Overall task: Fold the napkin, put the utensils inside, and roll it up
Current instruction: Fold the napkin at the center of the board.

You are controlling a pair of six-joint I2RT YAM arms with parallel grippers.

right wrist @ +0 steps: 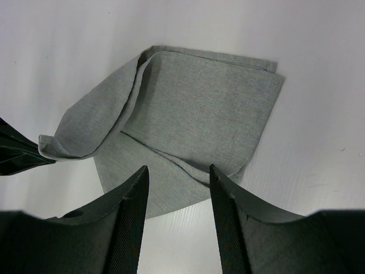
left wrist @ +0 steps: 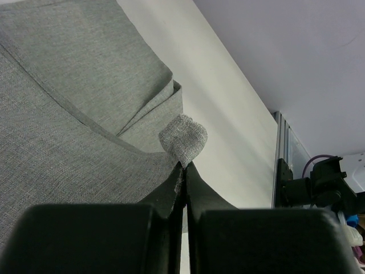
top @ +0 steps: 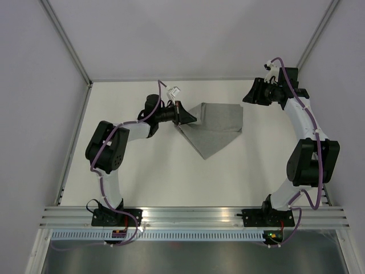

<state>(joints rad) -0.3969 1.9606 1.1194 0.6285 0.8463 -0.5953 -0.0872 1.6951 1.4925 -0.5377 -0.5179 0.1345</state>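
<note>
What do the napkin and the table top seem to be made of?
The napkin looks like woven cloth, matte mid-grey: a fine weave grain shows, and it creases softly where the left hand pinches its corner. The table looks like a smooth, hard white board, perhaps plastic or laminate: even surface, faint sheen.

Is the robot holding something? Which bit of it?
The left pincer is shut on a corner of the grey napkin. The right pincer is open and holds nothing.
</note>
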